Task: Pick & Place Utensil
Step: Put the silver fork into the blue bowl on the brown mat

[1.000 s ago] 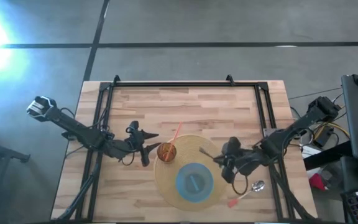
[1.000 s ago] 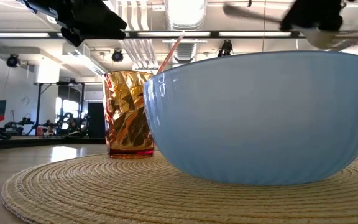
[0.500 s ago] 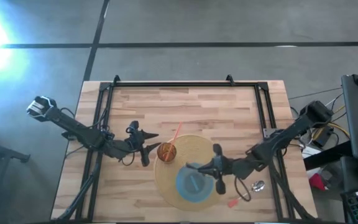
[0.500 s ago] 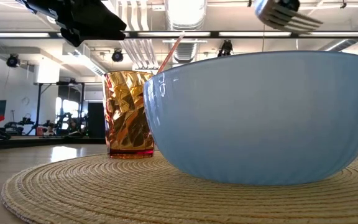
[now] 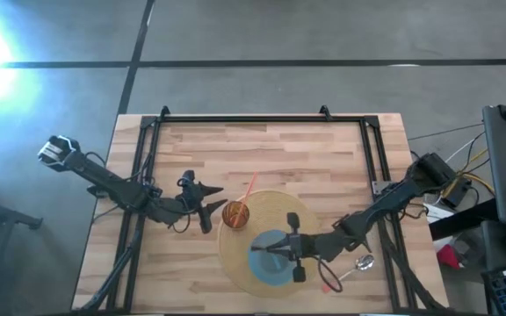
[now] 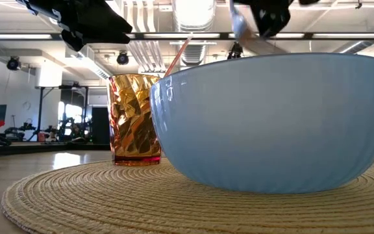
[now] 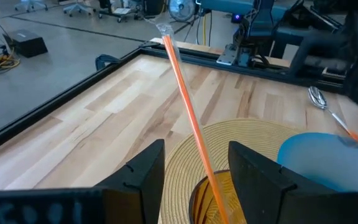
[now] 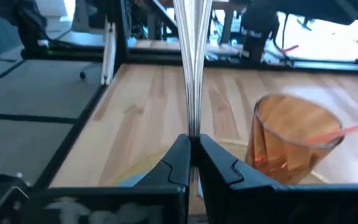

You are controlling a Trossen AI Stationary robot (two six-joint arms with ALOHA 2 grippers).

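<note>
My right gripper (image 5: 286,249) hovers over the pale blue bowl (image 5: 275,263), shut on a metal fork (image 5: 266,248) that points toward the table's left. The low view shows the fork (image 6: 239,26) just above the bowl's rim (image 6: 271,62). The bowl rests by its base on a round woven placemat (image 5: 235,254). My left gripper (image 5: 211,208) waits open, just left of the amber cup (image 5: 235,213), which holds an orange straw (image 7: 185,93) and also stands on the placemat. In the left wrist view its fingers stand on either side of the cup (image 7: 216,199). My right gripper pinches the fork between its two fingers, which come nearly level from the table's right. The thin metal shaft (image 8: 193,124) runs straight on from the fingertips, along their line. The fork is lifted clear, its free end over the bowl.
A spoon (image 5: 364,262) with an orange handle end (image 5: 328,285) lies on the wood right of the placemat, close under my right arm. A black frame (image 5: 262,118) borders the far half of the table. Bare wood lies beyond the cup.
My right gripper has carried the fork toward the table's left and a little toward the near edge, from the placemat's right rim to above the bowl. The fork has swung from pointing far-left to pointing left and sits about as high as before. It stayed shut.
</note>
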